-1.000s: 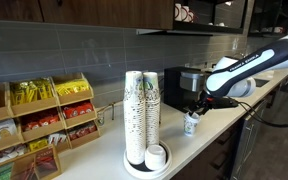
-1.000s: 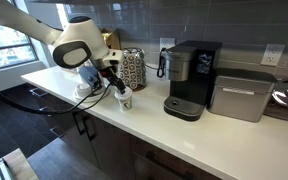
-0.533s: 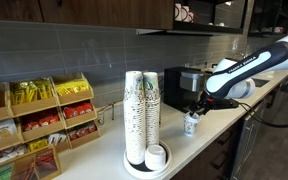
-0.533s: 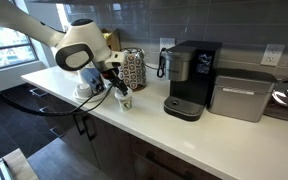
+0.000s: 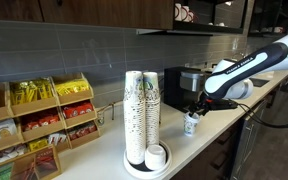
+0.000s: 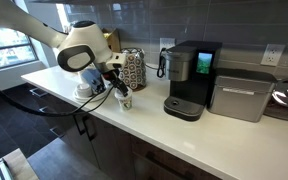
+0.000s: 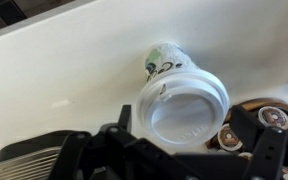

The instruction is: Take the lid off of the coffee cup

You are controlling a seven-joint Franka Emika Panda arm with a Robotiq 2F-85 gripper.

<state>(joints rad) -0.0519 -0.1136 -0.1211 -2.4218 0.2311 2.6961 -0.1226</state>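
Now | pincer [image 7: 187, 126] wide, flanking lid [image 7: 184, 100] | lid seated on coffee cup [image 7: 164, 62]

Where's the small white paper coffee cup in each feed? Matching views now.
In an exterior view: small white paper coffee cup, right of centre.
In an exterior view: cup left of centre.
Wrist view: cup centre, under round white plastic lid.
Shared landmark: end effector close to it.

A: Table [image 6: 234, 140], by the wall?
B: Coffee maker [image 6: 189, 80], black; steel box [image 6: 242, 95] just beside it.
A: Elsewhere?
B: Cup stacks [image 5: 142, 112]; lid pile [image 5: 156, 156] just beside; snack rack [image 5: 42, 118], yellow and red packets.
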